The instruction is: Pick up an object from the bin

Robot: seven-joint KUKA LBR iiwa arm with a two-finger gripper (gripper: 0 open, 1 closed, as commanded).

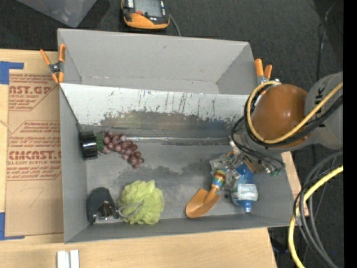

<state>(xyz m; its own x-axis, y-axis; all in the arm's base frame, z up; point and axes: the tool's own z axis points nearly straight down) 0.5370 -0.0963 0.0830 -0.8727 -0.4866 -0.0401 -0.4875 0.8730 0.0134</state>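
1. Bin (167, 60): grey metal, floor scuffed.
2. Arm (279, 113): brown domed cover and looped cables, entering at 3 o'clock.
3. Puff (142, 201): yellow-green, fluffy, at 7 o'clock.
4. Grapes (122, 147): dark purple bunch, at 9 o'clock.
5. Scoop (203, 201): orange bowl with a striped handle, at 5 o'clock, handle pointing toward 1 o'clock.
6. Bottle (244, 191): blue with a white label, lying at 4 o'clock just beside the scoop handle.
7. Tool (230, 163): low at 4 o'clock, above the scoop handle and the bottle's upper end. Whether it is apart or together cannot be told.
8. Black lump (99, 202): at 8 o'clock, touching the puff.
9. Cap (88, 144): black, at 9 o'clock.

Handling note: scoop and bottle are the likeliest picks. Centre on one only and straddle its narrow axis, so the neighbour is not pinched too.
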